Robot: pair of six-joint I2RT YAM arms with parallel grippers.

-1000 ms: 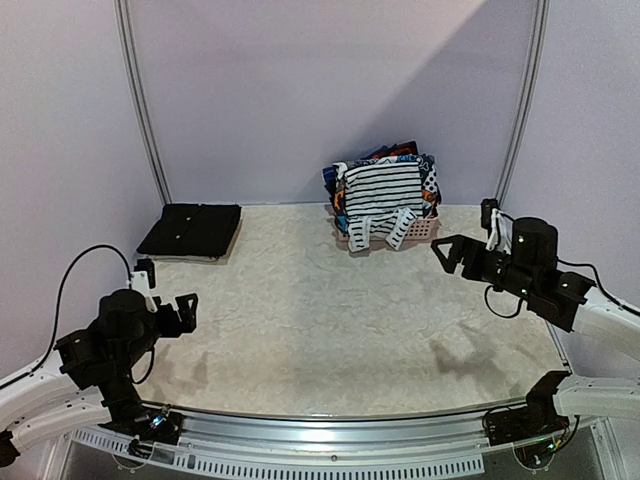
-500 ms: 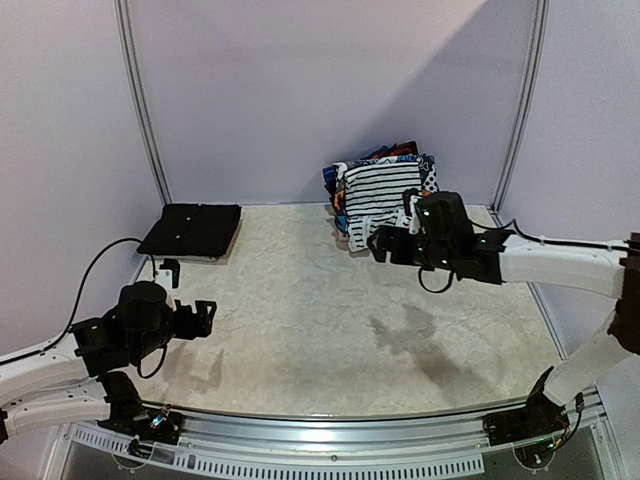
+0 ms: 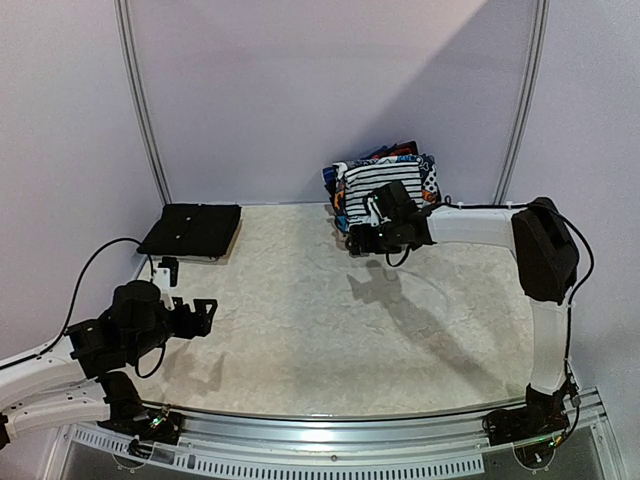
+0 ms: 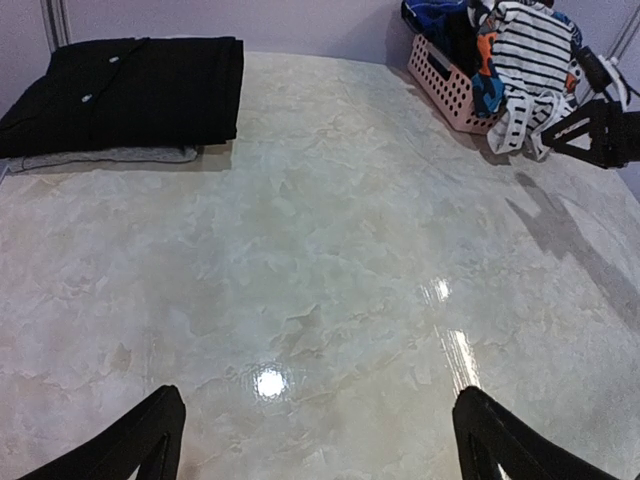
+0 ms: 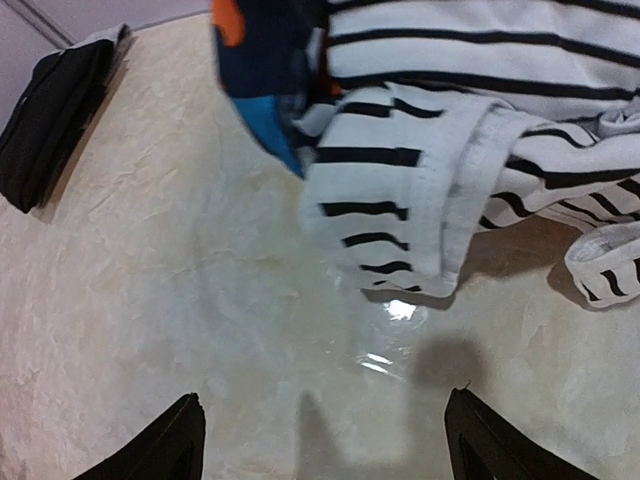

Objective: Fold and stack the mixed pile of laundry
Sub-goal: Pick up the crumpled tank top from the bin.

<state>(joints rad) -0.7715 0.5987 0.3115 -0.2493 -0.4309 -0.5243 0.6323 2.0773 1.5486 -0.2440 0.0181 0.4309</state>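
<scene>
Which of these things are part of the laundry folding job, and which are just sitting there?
Part of the job: striped garment, graphic print garment, folded black garment.
Just there: pink basket, table.

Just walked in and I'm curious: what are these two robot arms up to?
It's a laundry-folding job. The right end effector hangs open at the striped garment spilling from the pink basket, gripping nothing yet. The left end effector hovers open over the table. One black garment lies folded at the far left.
</scene>
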